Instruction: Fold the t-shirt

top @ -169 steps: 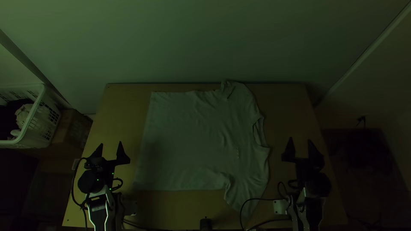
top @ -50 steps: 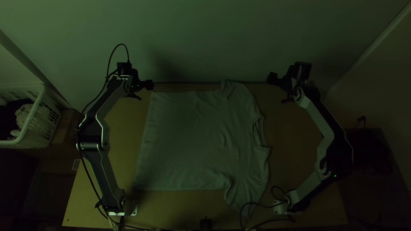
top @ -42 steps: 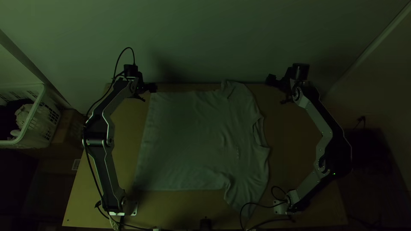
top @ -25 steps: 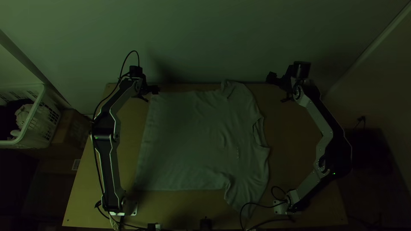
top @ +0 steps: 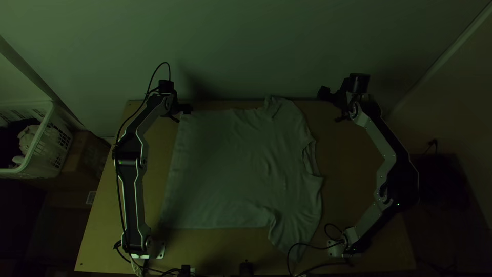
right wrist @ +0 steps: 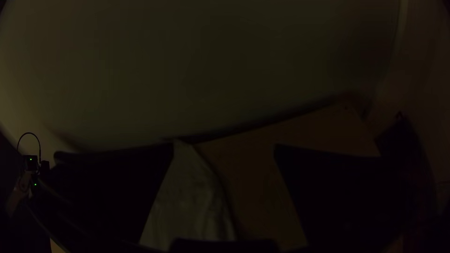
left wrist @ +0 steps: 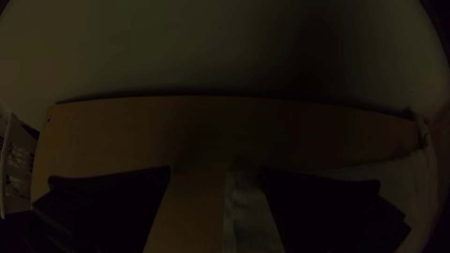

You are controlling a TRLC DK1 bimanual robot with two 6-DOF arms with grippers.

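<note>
Easing inward along far edge: left black gripper (left wrist: 216,168), spread. Right black gripper (right wrist: 224,146) also spread, near far-right corner. Pale-grey cloth t-shirt (top: 225,169) flat mid light wooden table (top: 353,154); first grasp likely next.

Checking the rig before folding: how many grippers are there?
2. The left gripper, open, is by the t-shirt's far hem corner; the right gripper, also open, is near the table's far edge, right of the far sleeve.
</note>
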